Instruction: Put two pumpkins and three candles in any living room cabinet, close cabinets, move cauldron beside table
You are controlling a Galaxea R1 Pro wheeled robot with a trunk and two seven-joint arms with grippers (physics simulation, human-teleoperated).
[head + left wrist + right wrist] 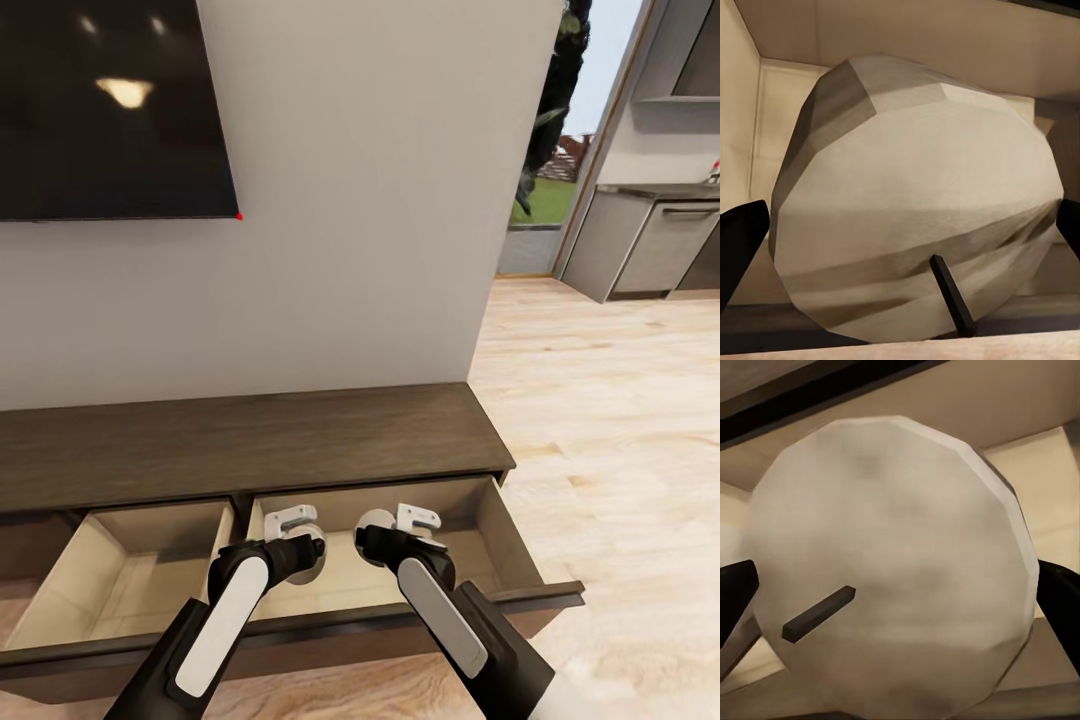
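The long dark-brown cabinet stands against the wall with two drawers pulled out, showing pale beige insides. Both grippers hang over the right drawer. My left gripper is shut on a pale round candle with a dark wick; its dark fingers press the candle's sides. My right gripper is shut on a second pale candle with its wick facing the camera. The left drawer looks empty. The pumpkins are out of view.
A black wall screen hangs above the cabinet at the left. Light wood floor opens to the right toward grey kitchen cupboards and a doorway with greenery. The drawer front juts out toward me.
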